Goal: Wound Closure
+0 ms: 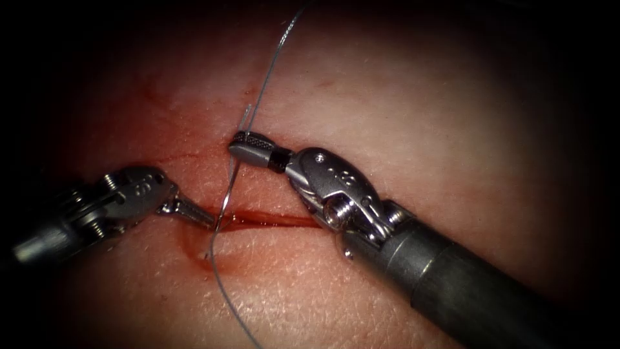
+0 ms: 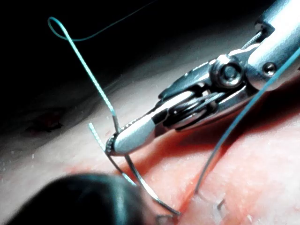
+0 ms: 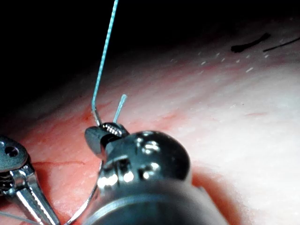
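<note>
we see the tissue [image 1: 400, 97] with its cut [image 1: 271, 222] running across, red fluid [image 1: 258, 221] lying in it. our right hand [image 1: 234, 143] comes in from the right, its jaws closed on the needle [image 1: 227, 187] near the thread end of the curve, above the cut. from there the needle arcs down to the cut's left end, where its tip seems to meet the tissue beside our left hand [image 1: 210, 223]. the left hand's jaws lie narrow at the cut's edge, touching or just beside the needle; we cannot tell whether they grip it, the tissue or nothing. the thread [image 1: 274, 58] rises from the right hand's grip, and another run trails down below the cut.

to do this well, we judge the grip should stay firm and square to the curve, any turn following the needle's arc so the tissue is not torn.

the needle's tip is hard to make out, so we cannot say how deep it sits. the thread's far ends are cut off.
</note>
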You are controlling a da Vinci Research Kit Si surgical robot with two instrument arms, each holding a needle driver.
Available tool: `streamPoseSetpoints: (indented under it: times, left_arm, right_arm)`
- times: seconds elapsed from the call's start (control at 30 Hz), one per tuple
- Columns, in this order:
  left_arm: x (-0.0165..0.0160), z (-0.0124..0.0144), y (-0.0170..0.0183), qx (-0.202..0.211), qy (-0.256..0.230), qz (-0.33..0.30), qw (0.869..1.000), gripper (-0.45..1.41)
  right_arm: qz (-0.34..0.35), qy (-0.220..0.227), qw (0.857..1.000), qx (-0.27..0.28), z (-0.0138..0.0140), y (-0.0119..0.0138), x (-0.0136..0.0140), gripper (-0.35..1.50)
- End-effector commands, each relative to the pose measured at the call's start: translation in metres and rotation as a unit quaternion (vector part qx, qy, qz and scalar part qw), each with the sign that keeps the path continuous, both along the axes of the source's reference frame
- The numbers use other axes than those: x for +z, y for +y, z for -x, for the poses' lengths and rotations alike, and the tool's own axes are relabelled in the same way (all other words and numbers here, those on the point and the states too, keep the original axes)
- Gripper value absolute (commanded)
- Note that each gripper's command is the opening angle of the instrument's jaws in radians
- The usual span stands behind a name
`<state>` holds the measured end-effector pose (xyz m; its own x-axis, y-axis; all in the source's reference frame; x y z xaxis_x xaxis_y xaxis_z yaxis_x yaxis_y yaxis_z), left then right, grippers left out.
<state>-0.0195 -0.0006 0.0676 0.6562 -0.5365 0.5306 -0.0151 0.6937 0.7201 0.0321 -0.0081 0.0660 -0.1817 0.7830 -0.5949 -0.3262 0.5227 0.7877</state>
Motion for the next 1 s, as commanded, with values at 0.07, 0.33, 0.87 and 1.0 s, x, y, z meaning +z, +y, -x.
streamPoseSetpoints:
  times: [0.07,0.33,0.87,1.0]
  left_arm:
    - [-0.0005,0.0004,0.0011,-0.001,-0.002,0.004,1.000,-0.45]
    - [-0.0012,-0.0006,0.0034,-0.040,0.000,0.025,0.999,-0.11]
    - [-0.0046,-0.0007,0.0029,0.068,-0.199,0.193,0.959,0.68]
    - [-0.0045,-0.0008,0.0020,0.089,-0.216,0.196,0.952,0.66]
  right_arm:
    - [-0.029,0.019,0.999,0.010,-0.0006,0.0006,-0.0008,-0.35]
    - [-0.085,0.034,0.995,0.031,-0.0002,-0.0011,-0.0011,-0.35]
    - [-0.230,0.065,0.966,0.099,0.0017,-0.0023,0.0027,-0.35]
    - [-0.296,0.094,0.946,0.096,0.0009,-0.0030,0.0030,-0.35]
